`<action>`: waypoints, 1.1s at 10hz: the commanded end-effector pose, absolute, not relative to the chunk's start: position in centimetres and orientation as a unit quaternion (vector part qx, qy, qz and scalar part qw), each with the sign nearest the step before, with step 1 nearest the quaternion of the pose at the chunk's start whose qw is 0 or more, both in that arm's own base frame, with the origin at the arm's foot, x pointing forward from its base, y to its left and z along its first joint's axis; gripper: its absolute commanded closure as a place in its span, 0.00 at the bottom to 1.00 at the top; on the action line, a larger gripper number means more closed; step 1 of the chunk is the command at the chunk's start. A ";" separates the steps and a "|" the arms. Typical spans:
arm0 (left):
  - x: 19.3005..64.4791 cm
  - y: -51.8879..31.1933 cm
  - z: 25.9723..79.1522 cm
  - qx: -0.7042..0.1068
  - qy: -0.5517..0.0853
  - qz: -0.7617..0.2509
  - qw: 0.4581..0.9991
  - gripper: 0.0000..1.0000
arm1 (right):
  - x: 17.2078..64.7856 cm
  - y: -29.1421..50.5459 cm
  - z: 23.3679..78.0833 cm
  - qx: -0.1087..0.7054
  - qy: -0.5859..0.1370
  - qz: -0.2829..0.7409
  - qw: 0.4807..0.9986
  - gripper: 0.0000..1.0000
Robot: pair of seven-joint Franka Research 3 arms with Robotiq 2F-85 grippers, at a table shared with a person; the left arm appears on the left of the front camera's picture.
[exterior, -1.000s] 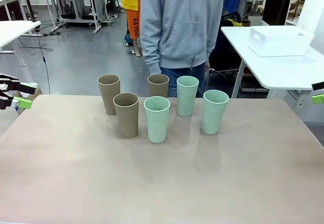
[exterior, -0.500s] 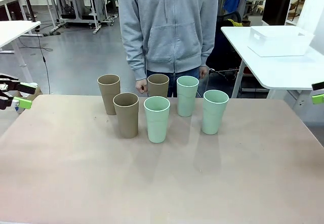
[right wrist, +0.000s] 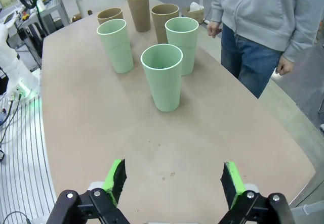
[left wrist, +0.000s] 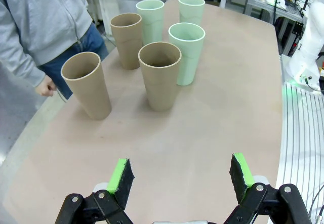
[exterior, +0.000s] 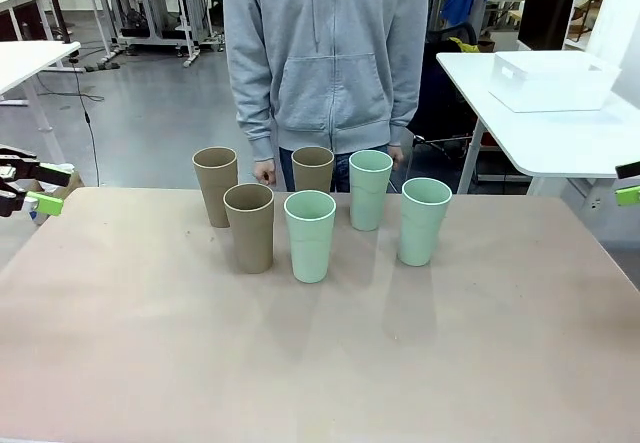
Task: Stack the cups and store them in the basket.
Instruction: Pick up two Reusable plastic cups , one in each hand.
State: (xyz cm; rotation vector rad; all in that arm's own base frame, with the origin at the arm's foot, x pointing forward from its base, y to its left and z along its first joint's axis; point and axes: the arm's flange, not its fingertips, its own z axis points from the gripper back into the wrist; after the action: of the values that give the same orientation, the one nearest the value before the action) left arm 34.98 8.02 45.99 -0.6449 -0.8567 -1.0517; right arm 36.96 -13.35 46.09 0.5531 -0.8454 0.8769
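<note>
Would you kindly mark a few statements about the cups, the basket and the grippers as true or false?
1. All six cups stand upright and unstacked on the table. True.
2. The left gripper is shut on a brown cup. False: it is open and holds nothing.
3. The basket sits on a separate white table. True.
4. The right gripper is open. True.
5. A green cup lies on its side. False: the three green cups stand upright.

Lab: white workbenches (exterior: 545,135), floor cables (exterior: 58,94)
</note>
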 end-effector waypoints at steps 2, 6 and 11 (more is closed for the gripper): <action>35.3 8.1 46.0 -0.295 -0.399 -0.481 0.722 0.00 | 37.5 -13.5 46.1 0.257 -0.410 0.411 0.773 0.00; 35.3 8.1 46.0 -0.295 -0.399 -0.481 0.722 0.00 | 37.5 -13.5 46.1 0.257 -0.410 0.411 0.773 0.00; 35.3 8.1 46.0 -0.295 -0.399 -0.481 0.722 0.00 | 37.5 -13.5 46.1 0.257 -0.410 0.411 0.773 0.00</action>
State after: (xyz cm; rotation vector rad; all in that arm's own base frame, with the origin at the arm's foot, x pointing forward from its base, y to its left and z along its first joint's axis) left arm 34.97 8.03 45.99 -0.6450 -0.8575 -1.0520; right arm 36.95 -13.37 46.10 0.5529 -0.8455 0.8768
